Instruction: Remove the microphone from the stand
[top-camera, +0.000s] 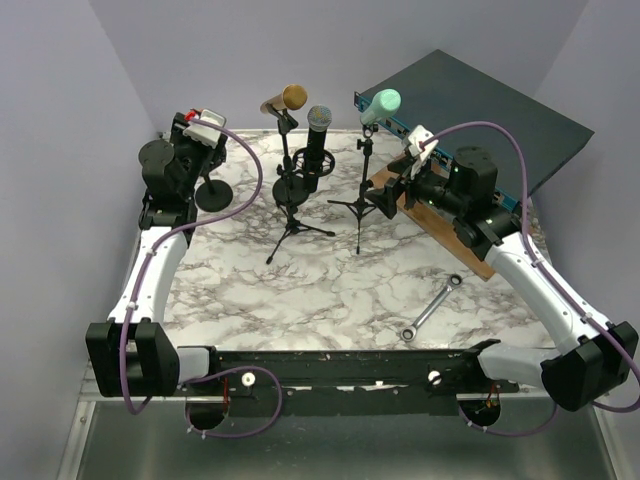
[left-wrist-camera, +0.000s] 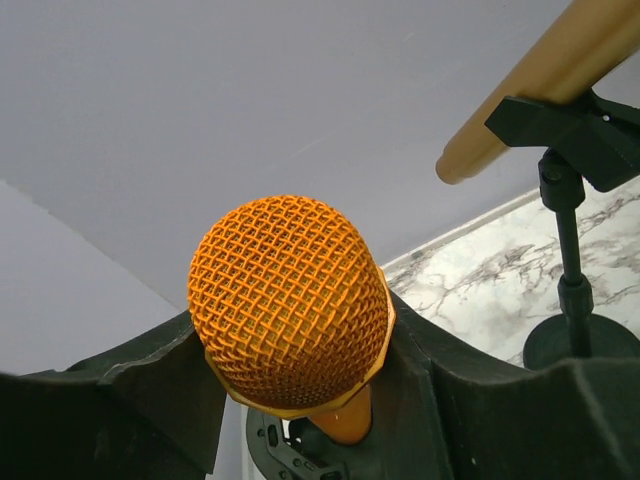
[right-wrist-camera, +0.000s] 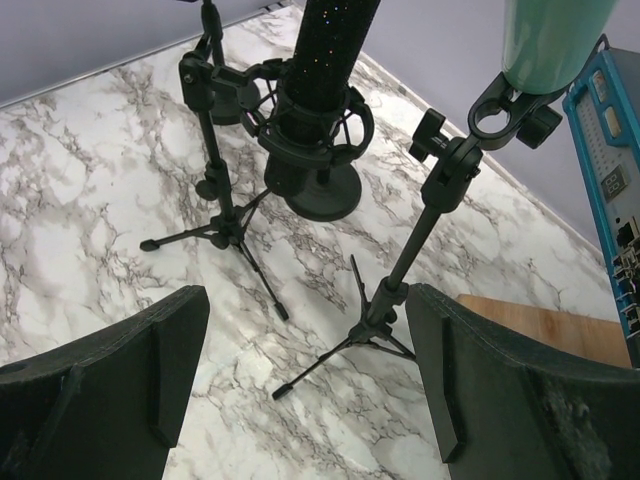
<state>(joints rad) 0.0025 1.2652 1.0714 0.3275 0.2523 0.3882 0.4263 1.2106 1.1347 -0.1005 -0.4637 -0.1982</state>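
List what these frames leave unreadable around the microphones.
- Orange microphone, left wrist view: body and any clip hidden behind its head and the left gripper; grip unclear.
- Same microphone, top view: covered by the left arm.
- Teal microphone, right wrist view: upper part cut off by the top edge.
- Wrench, top view: markings too small.

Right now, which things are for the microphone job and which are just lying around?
For the job:
orange mic, gripped by the left gripper
gold mic, black mic and green mic
stands
right gripper, open

Just lying about:
wrench
wooden board
dark box
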